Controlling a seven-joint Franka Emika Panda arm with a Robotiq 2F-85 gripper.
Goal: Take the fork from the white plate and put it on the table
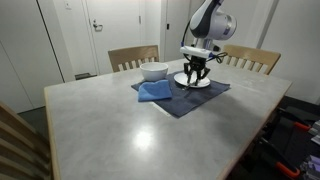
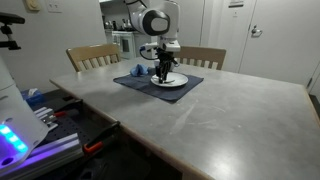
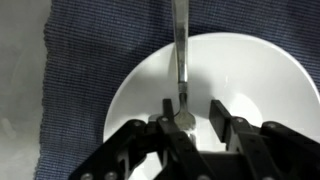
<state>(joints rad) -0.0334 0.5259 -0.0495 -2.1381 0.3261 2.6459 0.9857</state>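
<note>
The white plate [image 3: 250,80] lies on a dark blue placemat [image 3: 90,60] on the pale grey table [image 1: 130,130]. The grey metal fork [image 3: 180,60] lies across the plate. In the wrist view it runs from the top edge down to between my fingers. My gripper [image 3: 193,112] is open and points down just over the plate, with the fork's near end close to one finger. Whether the fingers touch the fork I cannot tell. Both exterior views show the gripper [image 1: 194,72] [image 2: 164,72] low over the plate [image 1: 205,82] [image 2: 176,82].
A deeper white bowl [image 1: 154,71] and a crumpled blue cloth [image 1: 154,91] sit on the placemat beside the plate. Wooden chairs [image 1: 133,57] [image 1: 250,60] stand at the table's far side. Bare tabletop [image 2: 220,110] spreads round the placemat.
</note>
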